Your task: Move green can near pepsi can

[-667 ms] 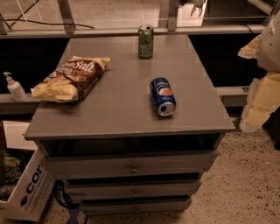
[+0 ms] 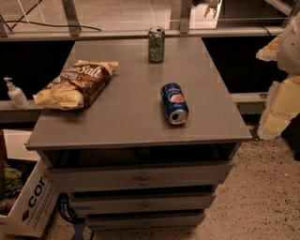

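Observation:
The green can [image 2: 156, 44] stands upright at the far middle of the grey table top [image 2: 131, 117]. The pepsi can [image 2: 174, 103] lies on its side near the table's front right, silver end toward me, well apart from the green can. My gripper [image 2: 206, 5] shows only partly at the right edge of the camera view, beside the table's right edge and to the right of the green can. It holds nothing that I can see. Pale arm segments [image 2: 281, 93] stand at the right edge.
A brown chip bag [image 2: 77, 84] lies on the table's left side. A white pump bottle [image 2: 16, 93] stands on a ledge to the left. A cardboard box [image 2: 28, 201] sits on the floor at the lower left. Drawers [image 2: 140, 180] run below the table top.

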`<control>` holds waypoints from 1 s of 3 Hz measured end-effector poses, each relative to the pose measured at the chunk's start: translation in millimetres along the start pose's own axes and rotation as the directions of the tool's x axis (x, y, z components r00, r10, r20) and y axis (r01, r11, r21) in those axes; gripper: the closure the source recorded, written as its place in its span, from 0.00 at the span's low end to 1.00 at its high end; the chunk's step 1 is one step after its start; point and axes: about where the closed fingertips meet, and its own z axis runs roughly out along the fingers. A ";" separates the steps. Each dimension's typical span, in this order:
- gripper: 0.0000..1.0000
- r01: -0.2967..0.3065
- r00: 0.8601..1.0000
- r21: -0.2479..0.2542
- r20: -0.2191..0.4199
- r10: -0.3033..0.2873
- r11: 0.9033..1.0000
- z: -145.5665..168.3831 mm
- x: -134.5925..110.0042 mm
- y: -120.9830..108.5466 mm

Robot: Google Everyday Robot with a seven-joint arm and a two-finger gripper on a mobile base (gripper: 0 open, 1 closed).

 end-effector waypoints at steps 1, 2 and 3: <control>0.00 0.001 0.999 0.031 0.041 -0.002 1.000 9.3 3.1 -28.9; 0.00 -0.050 0.996 0.082 0.076 0.043 0.995 32.0 3.8 -73.4; 0.00 -0.111 0.989 0.137 0.116 0.095 0.984 57.0 -3.1 -120.9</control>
